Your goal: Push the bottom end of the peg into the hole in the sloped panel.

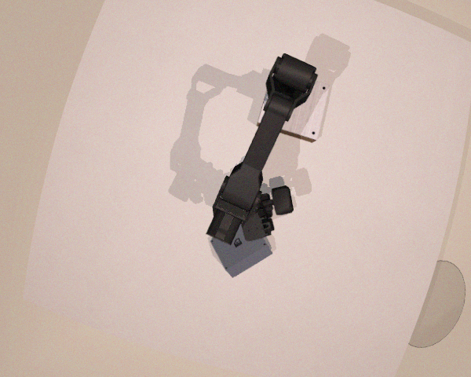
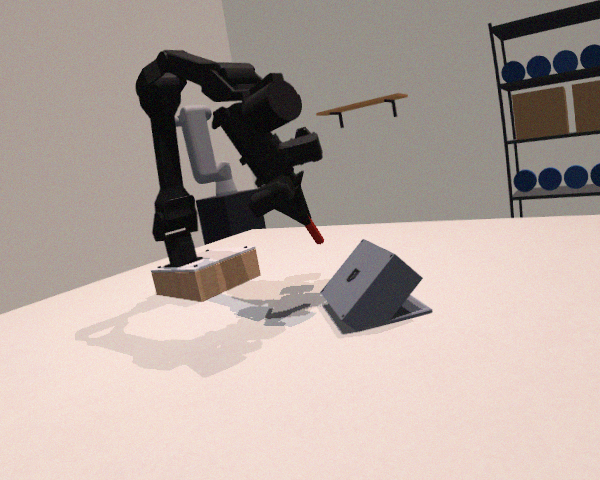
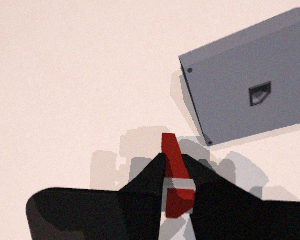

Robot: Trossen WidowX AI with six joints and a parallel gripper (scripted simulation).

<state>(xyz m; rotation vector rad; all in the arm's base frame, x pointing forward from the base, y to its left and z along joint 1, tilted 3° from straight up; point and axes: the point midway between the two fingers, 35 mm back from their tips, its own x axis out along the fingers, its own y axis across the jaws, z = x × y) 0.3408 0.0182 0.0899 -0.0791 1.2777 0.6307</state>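
My gripper (image 2: 308, 221) (image 3: 172, 159) is shut on the red peg (image 2: 316, 233) (image 3: 173, 156). The peg has flat sides and a pale band, and it slants down and to the right in the exterior view, its lower end in the air above and left of the panel. The sloped grey panel (image 1: 243, 259) (image 2: 372, 263) (image 3: 220, 100) has one dark hole (image 1: 238, 242) (image 2: 352, 274) (image 3: 260, 93) in its face, five-sided with one pointed side. In the wrist view the panel is at the upper right of the peg, apart from it. In the top view the arm hides the peg and fingertips.
The arm stands on a wooden base block (image 1: 308, 117) (image 2: 228, 271). The panel block rests on a thin grey base plate (image 2: 422, 310). Small dark screw heads mark the panel's corners. A shelf rack (image 2: 512, 139) stands far behind the table.
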